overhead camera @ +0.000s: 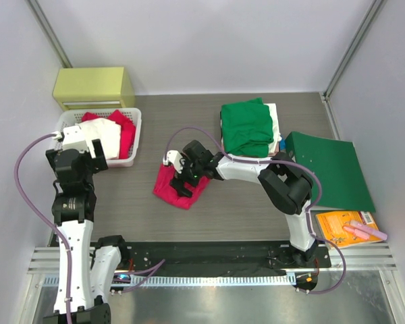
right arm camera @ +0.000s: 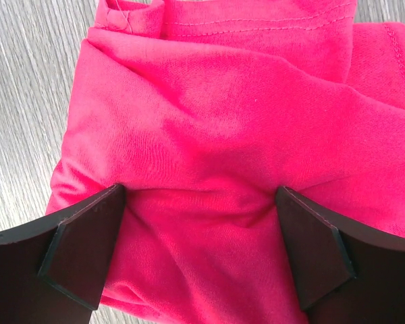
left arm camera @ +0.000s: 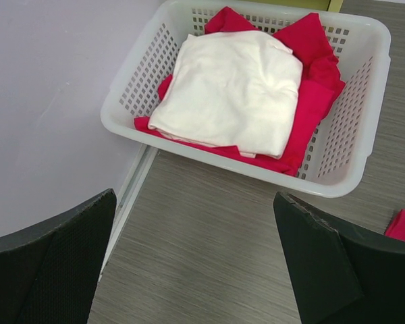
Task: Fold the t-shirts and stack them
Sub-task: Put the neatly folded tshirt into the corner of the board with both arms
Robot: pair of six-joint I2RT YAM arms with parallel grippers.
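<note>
Wide open and empty, the right gripper (right arm camera: 201, 202) presses into the folded red shirt (right arm camera: 216, 115) on the table (overhead camera: 236, 209); closing here may pinch several layers together. The left gripper (left arm camera: 194, 223) hangs open and empty near the basket (left arm camera: 354, 121).

Red shirts (left arm camera: 317, 101) in basket (left arm camera: 364, 135) mostly covered by pale shirt (left arm camera: 229, 88); loose red shirt (overhead camera: 163, 190) partly under right jaws.

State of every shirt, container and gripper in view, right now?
Pinkish-red cloth t-shirt: folded on table.
Green cloth t-shirt: folded, atop a white garment.
Cream cloth shirt: folded, in basket on red cloth.
White plastic basket: upright, holding shirts.
Flat dark-green folder: closed.
Left gripper: open, empty.
Right gripper: open, straddling pinkish-red t-shirt.
</note>
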